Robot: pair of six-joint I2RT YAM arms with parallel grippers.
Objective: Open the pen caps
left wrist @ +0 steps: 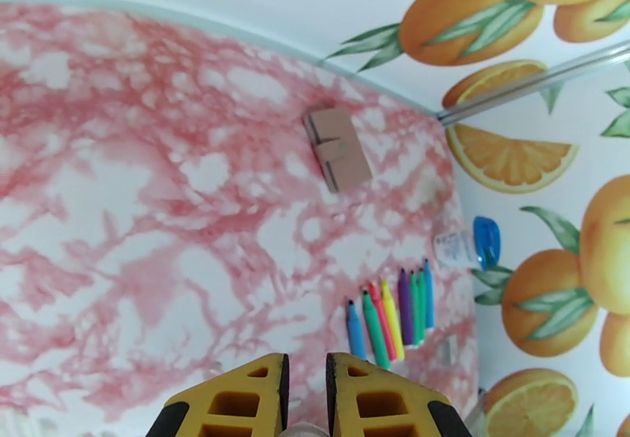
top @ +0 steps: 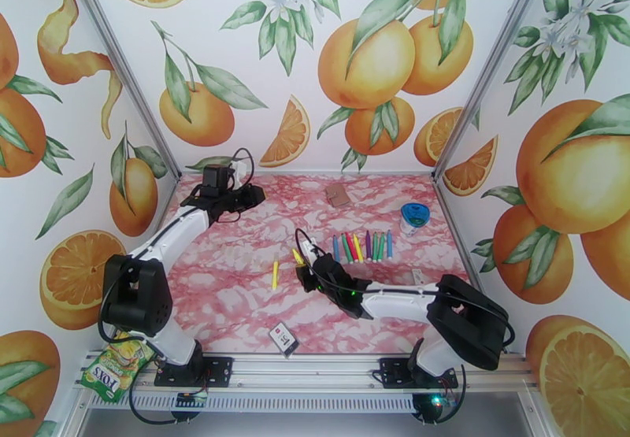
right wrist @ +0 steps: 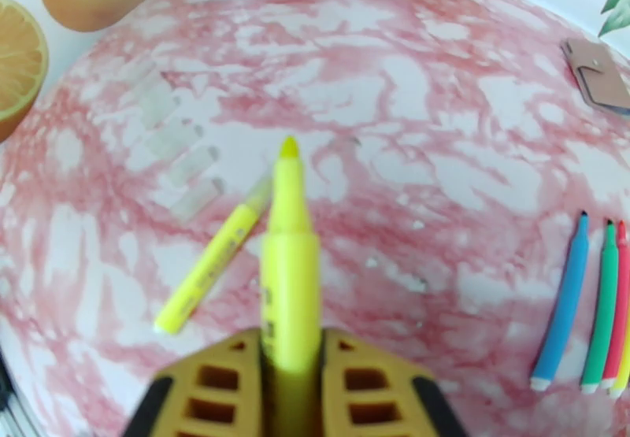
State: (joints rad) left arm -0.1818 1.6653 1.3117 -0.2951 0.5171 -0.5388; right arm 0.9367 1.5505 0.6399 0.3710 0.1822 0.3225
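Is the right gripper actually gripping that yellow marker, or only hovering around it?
Touching. The right wrist view shows the yellow marker clamped between the two fingers of the right gripper, with both fingers pressed against its barrel and no gap on either side.

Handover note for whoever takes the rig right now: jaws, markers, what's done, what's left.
Left gripper: jaws shut, empty, raised over the far-left part of the table.
Right gripper: jaws shut on the yellow marker, tip bare, pointing away.
Second yellow marker lies loose just left of the right gripper. The row of markers lies to its right, near the blue-lidded container.
Done: held marker uncapped.
Left: the loose one's end looks pale, maybe capped. Check it and the row, too small to tell.
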